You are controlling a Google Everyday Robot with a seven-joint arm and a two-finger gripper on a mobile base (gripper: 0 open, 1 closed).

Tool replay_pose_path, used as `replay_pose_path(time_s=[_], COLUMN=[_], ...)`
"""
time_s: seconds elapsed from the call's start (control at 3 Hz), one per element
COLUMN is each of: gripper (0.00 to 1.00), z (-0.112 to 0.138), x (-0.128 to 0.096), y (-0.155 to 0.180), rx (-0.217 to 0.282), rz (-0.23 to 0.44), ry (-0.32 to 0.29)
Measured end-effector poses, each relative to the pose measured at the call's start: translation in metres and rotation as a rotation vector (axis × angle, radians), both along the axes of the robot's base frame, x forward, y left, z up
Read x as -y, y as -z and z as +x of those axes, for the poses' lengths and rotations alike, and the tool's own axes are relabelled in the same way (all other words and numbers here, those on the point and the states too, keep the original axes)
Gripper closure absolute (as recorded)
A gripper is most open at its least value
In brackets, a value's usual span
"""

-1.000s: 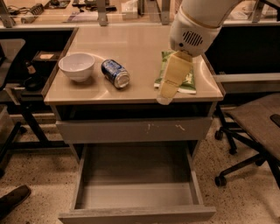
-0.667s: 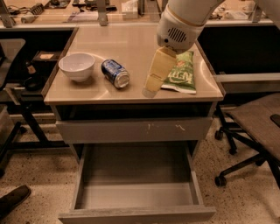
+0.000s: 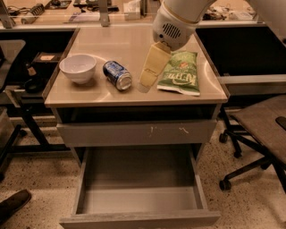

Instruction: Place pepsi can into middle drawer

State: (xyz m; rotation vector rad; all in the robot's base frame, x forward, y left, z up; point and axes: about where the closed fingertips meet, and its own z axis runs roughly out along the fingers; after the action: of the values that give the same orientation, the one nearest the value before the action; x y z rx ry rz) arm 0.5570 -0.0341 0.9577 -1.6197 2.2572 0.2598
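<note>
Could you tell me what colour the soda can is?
Blue with white markings, camera view; the cream gripper hovers beside the small soda can.

— What does the arm [image 3: 183, 11] look like?
— White and rounded, with a slotted vent grille [image 3: 172, 30]. The gripper [image 3: 145, 84] beneath is pale yellow, upper middle of the frame.

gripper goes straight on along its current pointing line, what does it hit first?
Likely the bare tabletop: the gripper slants down-left, tip between the pepsi can and the green chip bag, well above the surface. It seems to miss the can narrowly; depth is unclear.
</note>
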Motion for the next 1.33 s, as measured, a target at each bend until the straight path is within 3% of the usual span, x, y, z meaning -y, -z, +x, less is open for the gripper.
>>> replay_pose_path(time_s=[0.33,1.33], gripper=[0.0,0.0], z=[0.005,0.058], x=[-0.017,-0.083], y=[0.011,0.056], rx=[-0.016,-0.128], rz=[0.019,0.09], ry=[-0.012,0.007])
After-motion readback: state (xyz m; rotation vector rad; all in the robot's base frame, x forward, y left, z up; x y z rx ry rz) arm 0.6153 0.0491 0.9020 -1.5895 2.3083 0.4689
